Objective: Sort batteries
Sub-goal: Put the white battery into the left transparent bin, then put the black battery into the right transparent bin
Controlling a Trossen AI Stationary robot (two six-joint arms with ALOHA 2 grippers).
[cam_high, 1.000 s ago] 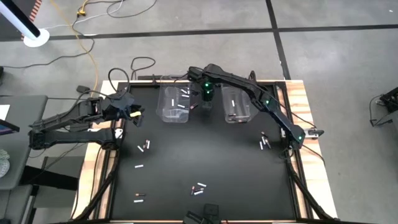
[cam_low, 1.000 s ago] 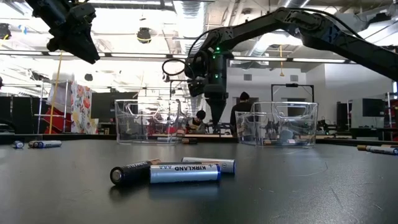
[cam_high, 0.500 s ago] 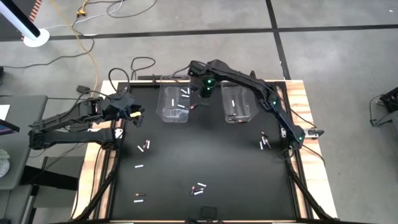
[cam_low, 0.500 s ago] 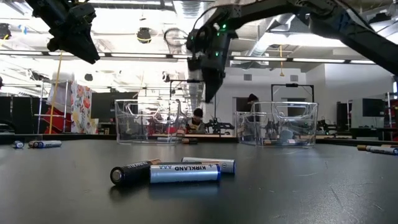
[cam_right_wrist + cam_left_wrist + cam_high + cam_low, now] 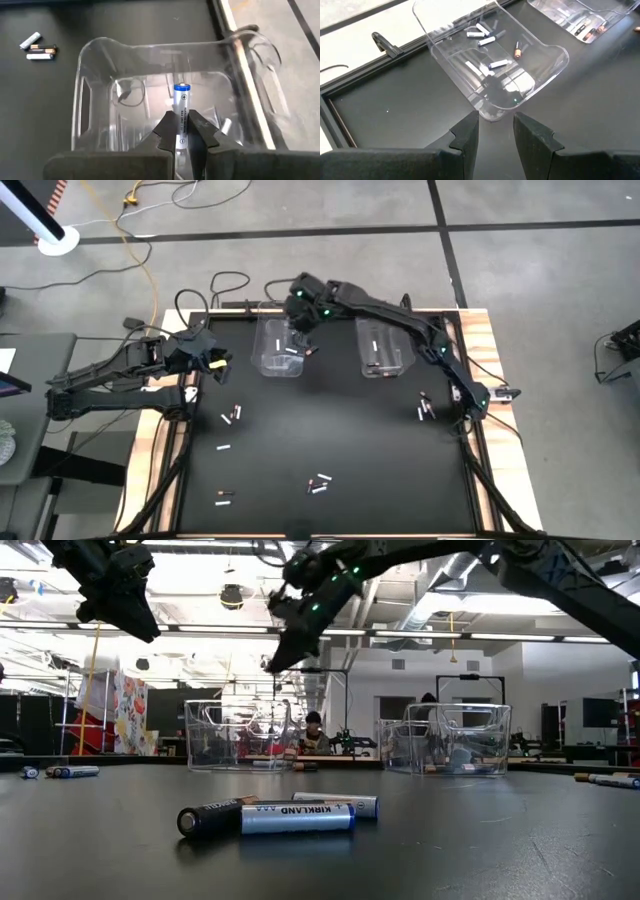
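Batteries are lying scattered on the black table [image 5: 330, 430], some already in the two clear bins. In the high view the right gripper [image 5: 297, 310] is hanging over the left bin [image 5: 279, 346], above its far right corner; the right bin [image 5: 381, 348] is sitting well apart on the other side of that arm. The left gripper [image 5: 215, 360] is waiting beside the left bin, toward the table's left edge. A loose pair [image 5: 320, 484] is lying far from the bin, near the front edge.

In the low view the right gripper [image 5: 275, 658] is tilting high above the left bin [image 5: 238, 736]. A drop from that height is risking a bounce off the wall and back onto the table.

In the left wrist view the left gripper [image 5: 494, 132] is standing with its fingers apart, holding nothing, aimed at the left bin [image 5: 492, 65]. If it advances, it is likely to nudge the bin just as the drop happens.

In the right wrist view the right gripper [image 5: 181, 131] is pinching a blue-and-white battery [image 5: 181, 107] by its lower end, upright, over the left bin [image 5: 165, 75]. The hold is low on the cell, so I judge that it may pivot or slip early. The cell is sitting close to the bin's rim by the table edge, so a release now could miss.
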